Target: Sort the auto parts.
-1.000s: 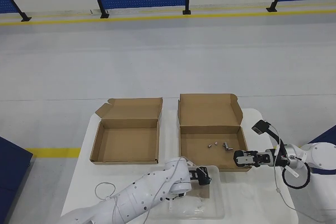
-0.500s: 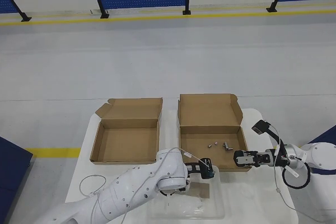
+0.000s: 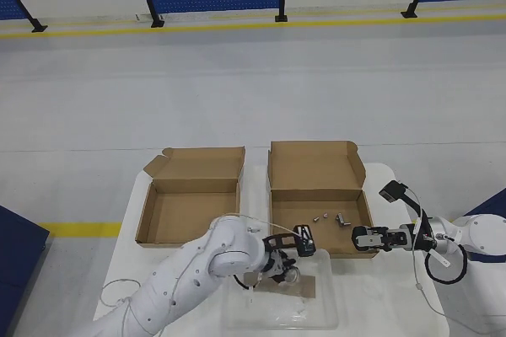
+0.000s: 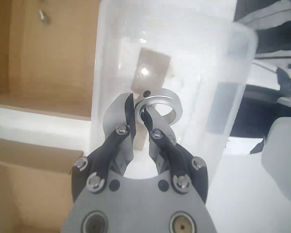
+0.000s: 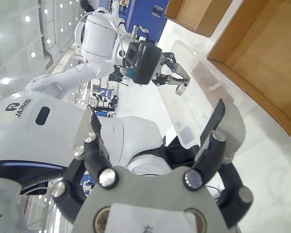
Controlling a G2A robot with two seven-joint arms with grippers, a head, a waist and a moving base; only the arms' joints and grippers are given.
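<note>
My left gripper is shut on the rim of a silver metal ring, one finger inside it and one outside. It holds the ring above a clear plastic bin. In the top view the left gripper hangs over the bin's far edge, near the right cardboard box. Several small metal parts lie in that box. My right gripper is open and holds nothing; it sits by the box's front right corner. The right wrist view shows the left gripper with the ring.
An open cardboard box with nothing in it stands at the table's left. A brownish card and small bits lie in the bin. White table surface stretches in front of the right box.
The left arm has risen out of the bin with the ring and swung back and left towards the boxes. The right arm has not moved.
</note>
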